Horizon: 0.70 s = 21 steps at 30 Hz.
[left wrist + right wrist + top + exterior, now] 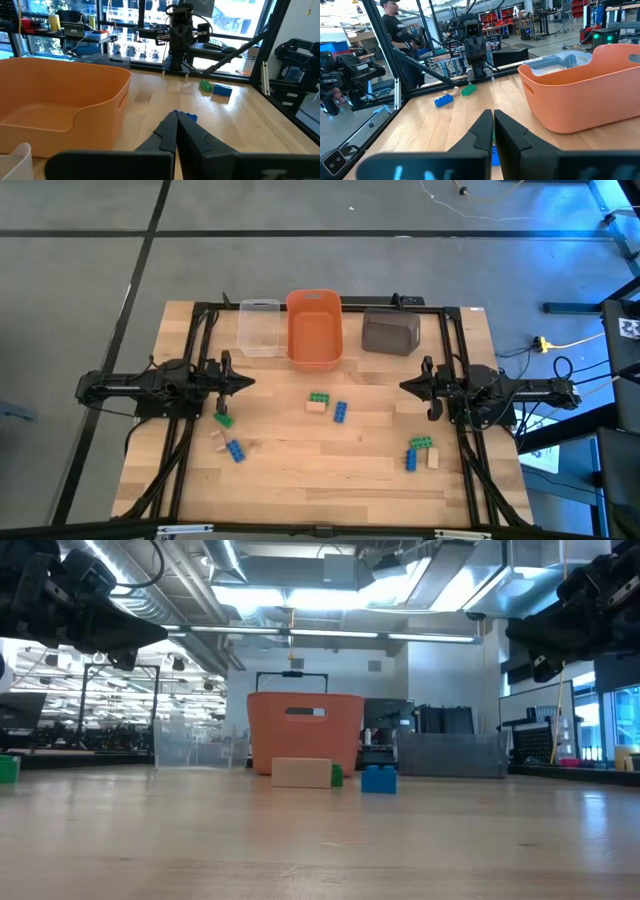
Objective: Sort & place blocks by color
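Small studded blocks lie on the wooden table in three groups. Near the left arm are a green block [222, 419], a tan one [217, 438] and a blue one [235, 450]. In the middle lie green [319, 396], tan [316, 406] and blue [341, 412] blocks. On the right lie green [421, 443], blue [411, 459] and tan [433, 457] blocks. My left gripper [250, 382] hovers shut and level at the table's left side, above the blocks. My right gripper [403, 386] hovers shut and level at the right. Neither one holds anything.
Three bins stand in a row along the far edge: a clear bin [260, 326], an orange bin [314, 328] and a grey bin [390, 332]. A black frame [200, 320] borders the table. A person [395, 25] stands in the room beyond the left arm.
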Each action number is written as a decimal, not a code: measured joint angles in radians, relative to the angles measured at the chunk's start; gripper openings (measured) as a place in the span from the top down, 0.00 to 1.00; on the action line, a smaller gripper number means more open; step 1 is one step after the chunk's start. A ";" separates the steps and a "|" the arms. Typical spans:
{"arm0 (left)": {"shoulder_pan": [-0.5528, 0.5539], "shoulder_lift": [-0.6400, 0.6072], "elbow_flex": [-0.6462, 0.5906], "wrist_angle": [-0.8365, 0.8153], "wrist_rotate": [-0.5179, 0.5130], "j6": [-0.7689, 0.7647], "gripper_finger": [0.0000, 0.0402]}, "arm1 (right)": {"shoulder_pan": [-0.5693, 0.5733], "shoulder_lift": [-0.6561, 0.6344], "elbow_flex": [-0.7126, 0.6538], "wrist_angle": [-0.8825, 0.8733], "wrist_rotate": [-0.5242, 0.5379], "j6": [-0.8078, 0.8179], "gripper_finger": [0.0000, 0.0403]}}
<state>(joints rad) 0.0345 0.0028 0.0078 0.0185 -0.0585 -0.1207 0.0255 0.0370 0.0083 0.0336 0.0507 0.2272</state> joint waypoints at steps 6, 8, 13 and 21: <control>-0.001 0.000 0.000 0.114 0.015 -0.069 1.00 | 0.000 0.000 0.000 0.000 0.000 0.000 0.95; -0.003 0.000 0.000 0.199 0.056 -0.181 1.00 | 0.000 0.000 0.000 0.000 0.000 0.000 0.95; -0.003 0.000 0.000 0.501 -0.010 -0.278 1.00 | 0.000 0.000 0.000 0.000 0.000 0.000 0.95; -0.003 0.084 0.100 0.569 -0.187 -0.324 0.91 | 0.000 0.000 0.000 0.000 0.000 0.000 0.95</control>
<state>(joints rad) 0.0315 0.0871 0.1079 0.5876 -0.2458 -0.4448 0.0256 0.0372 0.0083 0.0336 0.0509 0.2272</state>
